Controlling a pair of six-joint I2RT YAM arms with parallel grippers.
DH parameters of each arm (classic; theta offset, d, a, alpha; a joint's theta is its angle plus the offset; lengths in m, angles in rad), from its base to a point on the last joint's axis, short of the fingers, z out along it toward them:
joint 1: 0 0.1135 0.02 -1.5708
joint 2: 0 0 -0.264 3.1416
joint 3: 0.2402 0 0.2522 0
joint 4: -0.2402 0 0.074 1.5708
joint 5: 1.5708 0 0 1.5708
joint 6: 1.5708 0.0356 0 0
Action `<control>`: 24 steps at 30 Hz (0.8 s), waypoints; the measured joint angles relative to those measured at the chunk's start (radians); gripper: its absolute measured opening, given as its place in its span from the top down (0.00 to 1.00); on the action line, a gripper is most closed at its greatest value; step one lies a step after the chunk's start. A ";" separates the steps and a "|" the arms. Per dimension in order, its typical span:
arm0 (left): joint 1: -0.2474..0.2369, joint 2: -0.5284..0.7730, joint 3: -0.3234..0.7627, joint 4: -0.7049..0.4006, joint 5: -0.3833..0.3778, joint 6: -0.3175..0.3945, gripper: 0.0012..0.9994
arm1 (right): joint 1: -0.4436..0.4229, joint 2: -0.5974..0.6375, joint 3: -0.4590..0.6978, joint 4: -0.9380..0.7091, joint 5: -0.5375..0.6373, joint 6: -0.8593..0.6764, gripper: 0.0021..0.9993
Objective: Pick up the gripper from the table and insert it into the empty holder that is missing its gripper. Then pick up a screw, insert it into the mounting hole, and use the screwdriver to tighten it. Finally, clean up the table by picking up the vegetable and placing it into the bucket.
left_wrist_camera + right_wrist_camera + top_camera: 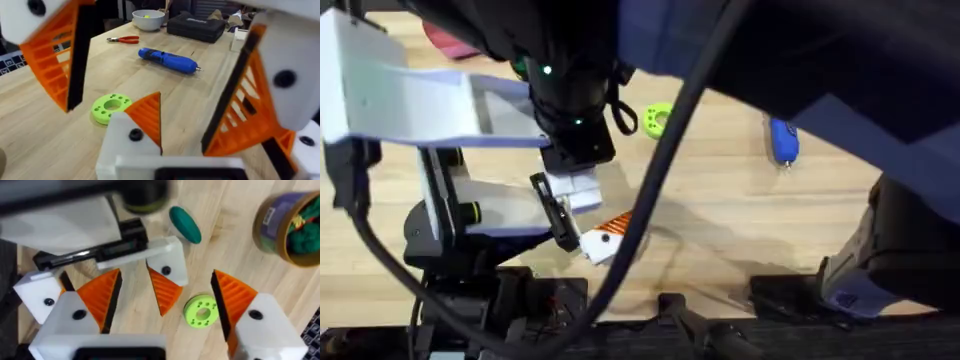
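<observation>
My two grippers face each other above the wooden table, both open, with their fingers interleaved. The right gripper (166,280) has one orange pad (102,297) between the left gripper's fingers. The left gripper (225,130) has one orange-tipped finger (145,112) between the right gripper's pads. Its other finger is also white with an orange pad, outside the right gripper's left finger. The blue screwdriver (167,59) lies flat further out. The dark green vegetable (185,225) lies near the bucket (287,230). The loose gripper and the screw are out of view.
A bright green ring (202,311) lies on the table just under the grippers. In the left wrist view, red pliers (124,39), a white bowl (148,19) and a black case (196,26) sit beyond the screwdriver. Both arms loom large under the overhead camera.
</observation>
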 joint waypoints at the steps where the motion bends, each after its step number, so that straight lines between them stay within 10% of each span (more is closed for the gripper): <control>1: 0.000 0.000 0.000 0.000 0.000 0.000 0.01 | -0.004 -0.002 0.000 0.000 0.000 0.010 0.01; 24: 0.000 0.000 0.000 0.000 0.000 0.000 0.01 | -0.290 -0.267 0.000 -0.177 -0.001 0.376 0.01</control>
